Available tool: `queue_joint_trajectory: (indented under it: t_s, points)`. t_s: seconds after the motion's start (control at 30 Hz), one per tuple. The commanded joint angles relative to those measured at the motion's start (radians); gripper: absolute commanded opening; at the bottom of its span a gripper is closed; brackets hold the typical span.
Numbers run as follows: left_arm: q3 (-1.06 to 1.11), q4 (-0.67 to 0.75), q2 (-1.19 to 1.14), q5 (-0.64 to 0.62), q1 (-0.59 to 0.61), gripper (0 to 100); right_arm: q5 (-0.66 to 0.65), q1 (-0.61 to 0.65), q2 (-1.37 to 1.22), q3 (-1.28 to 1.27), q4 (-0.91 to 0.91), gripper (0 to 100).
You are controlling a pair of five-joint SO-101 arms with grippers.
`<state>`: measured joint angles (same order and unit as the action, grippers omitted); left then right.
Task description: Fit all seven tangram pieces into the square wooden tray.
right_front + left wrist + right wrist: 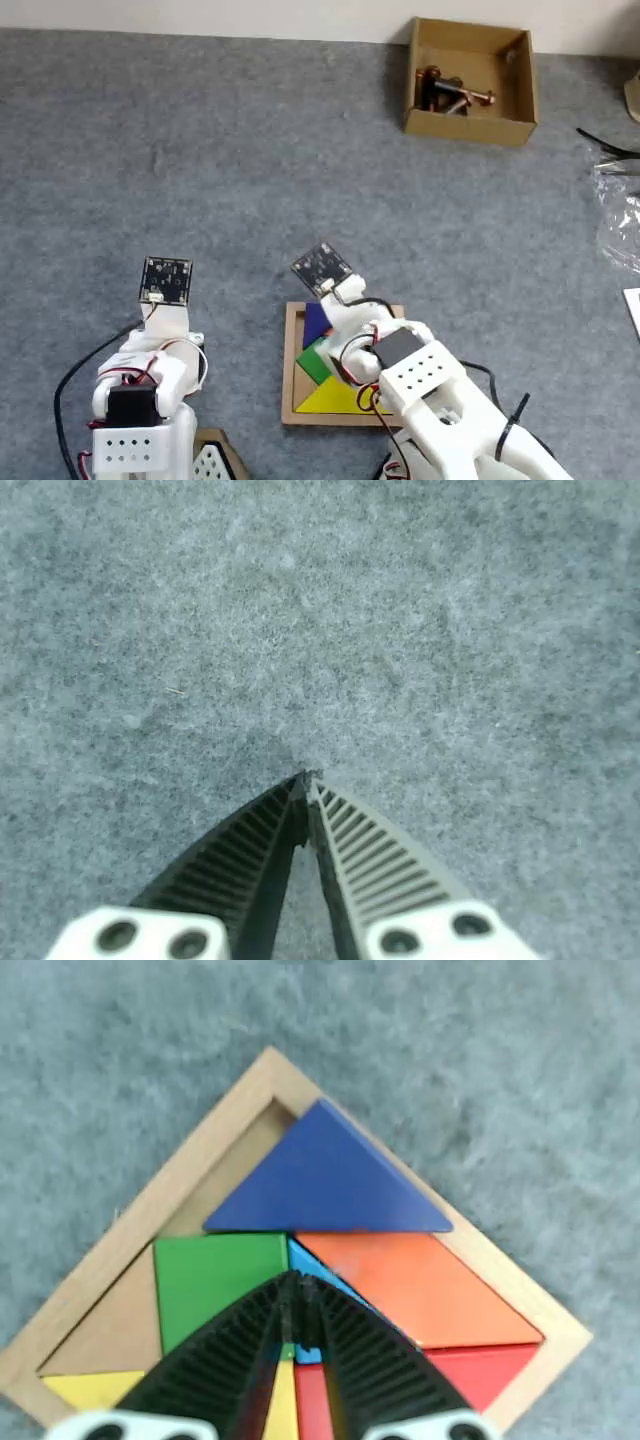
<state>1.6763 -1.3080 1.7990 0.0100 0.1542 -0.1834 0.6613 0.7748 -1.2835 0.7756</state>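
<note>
The square wooden tray lies at the table's front centre, under the right arm. Inside it I see a dark blue triangle along one rim, a green square, an orange parallelogram, a small light blue piece, a red piece and a large yellow triangle. A wood-coloured triangle lies beside the green square, and bare tray floor shows behind the blue triangle. My right gripper is shut and empty, its tips over the green and light blue pieces. My left gripper is shut above bare grey carpet at the front left.
A cardboard box holding metal parts stands at the back right. Clear plastic and black cables lie at the right edge. The left arm rests at the front left, beside a dark object.
</note>
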Motion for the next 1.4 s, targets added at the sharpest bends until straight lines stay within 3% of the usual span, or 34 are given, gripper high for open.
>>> queue_joint_trajectory:
  t_s: [0.0, 0.1, 0.2, 0.4, 0.8, 1.0, 1.37]
  points:
    - [0.021, -0.005, -0.002, -0.005, 0.010, 1, -0.008, -0.019, 0.059, 0.093, 0.022, 0.5]
    - [0.021, -0.005, -0.002, -0.005, 0.010, 1, -0.008, -0.088, 0.110, 0.113, -0.007, 0.5]
    - [0.021, -0.005, -0.002, -0.005, 0.010, 1, -0.009, -0.150, 0.128, 0.085, -0.150, 0.5]
    - [0.021, -0.005, -0.002, -0.005, 0.010, 1, -0.009, -0.160, 0.130, -0.021, -0.318, 0.5]
    - [0.021, -0.005, -0.002, -0.005, 0.010, 1, -0.011, -0.157, 0.130, -0.110, -0.329, 0.5]
    - [0.021, -0.005, -0.002, -0.005, 0.010, 1, -0.072, -0.058, 0.130, -0.125, -0.323, 0.5]
    - [0.021, -0.005, -0.002, -0.005, 0.010, 1, -0.074, -0.044, 0.130, -0.127, -0.323, 0.5]
